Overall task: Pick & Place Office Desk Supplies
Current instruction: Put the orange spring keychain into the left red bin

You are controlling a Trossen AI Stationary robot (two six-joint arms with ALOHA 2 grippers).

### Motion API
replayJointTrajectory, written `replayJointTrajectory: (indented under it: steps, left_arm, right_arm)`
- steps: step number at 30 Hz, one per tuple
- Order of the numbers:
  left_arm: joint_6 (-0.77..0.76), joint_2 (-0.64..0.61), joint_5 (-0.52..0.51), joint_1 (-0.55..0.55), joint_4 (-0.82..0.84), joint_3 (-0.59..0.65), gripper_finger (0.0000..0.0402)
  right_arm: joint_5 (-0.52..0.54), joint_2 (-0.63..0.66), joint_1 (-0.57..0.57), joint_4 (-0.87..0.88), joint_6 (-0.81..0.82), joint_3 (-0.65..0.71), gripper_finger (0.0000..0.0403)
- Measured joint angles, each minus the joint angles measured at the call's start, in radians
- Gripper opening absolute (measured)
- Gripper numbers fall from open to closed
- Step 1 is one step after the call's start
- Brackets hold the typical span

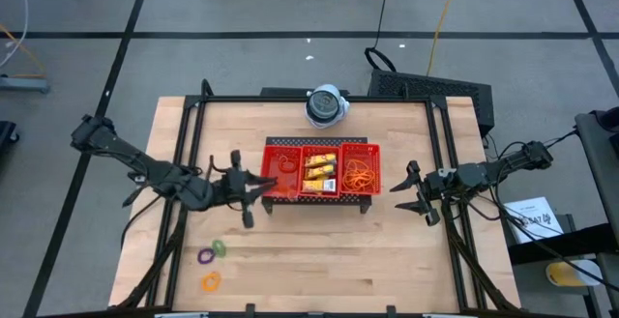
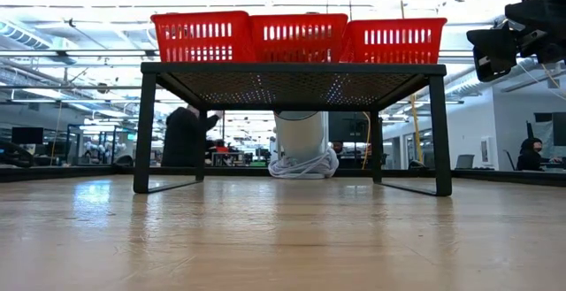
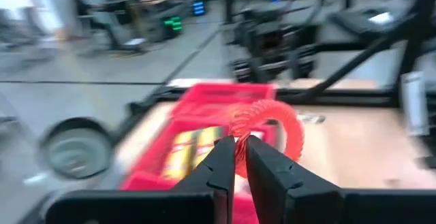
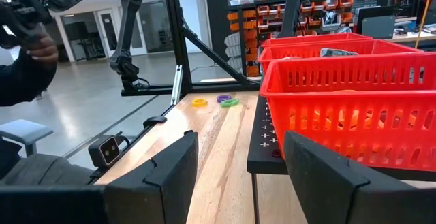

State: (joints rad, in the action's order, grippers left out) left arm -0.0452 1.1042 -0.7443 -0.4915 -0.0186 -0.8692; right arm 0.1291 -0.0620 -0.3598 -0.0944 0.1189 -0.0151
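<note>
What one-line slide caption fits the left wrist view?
Left gripper shut on a pink ring, carried above the red tray.

Left arm reaches in from the left, left pincer (image 1: 263, 187) nearly closed, its 2 fingers (image 3: 221, 166) almost touching. Right arm extends from the right, right pincer (image 1: 406, 190) half open, holding nothing.

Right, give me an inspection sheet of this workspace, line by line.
Surface: wooden table, black frame on it.
Job's things: yellow packets in the red tray's middle compartment, orange bands in the right one; purple ring, green ring, orange ring on the table.
Clutter: round white-grey device.
Grippers: left hand shut on a pink ring at the tray; right hand open beside it.
Cables: on the floor.
Surroundings: people behind.
</note>
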Motion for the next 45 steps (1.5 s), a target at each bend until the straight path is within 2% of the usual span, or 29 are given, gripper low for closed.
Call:
replayJointTrajectory:
  steps: [3,5,13,21,32,45]
  left_arm:
    - [-0.011,0.001,-0.068,0.005,0.047,0.0,0.0038]
    - [-0.025,0.012,-0.076,0.019,0.061,0.0,0.0033]
    - [-0.089,0.028,-0.077,0.072,0.12,0.001,0.0019]
    - [-0.168,0.028,-0.077,0.113,0.19,0.001,0.0039]
    - [-0.328,0.028,-0.078,0.169,0.303,0.001,0.0042]
    - [-0.339,0.028,-0.059,0.184,0.307,0.001,0.0042]
  right_arm:
    - [0.0,0.0,0.0,0.0,0.0,0.0,0.0206]
    - [0.0,0.0,0.0,0.0,0.0,0.0,0.0206]
    - [0.0,0.0,0.0,0.0,0.0,0.0,0.0206]
    - [0.0,0.0,0.0,0.0,0.0,0.0,0.0206]
    - [0.0,0.0,0.0,0.0,0.0,0.0,0.0206]
    - [0.0,0.0,0.0,0.0,0.0,0.0,0.0206]
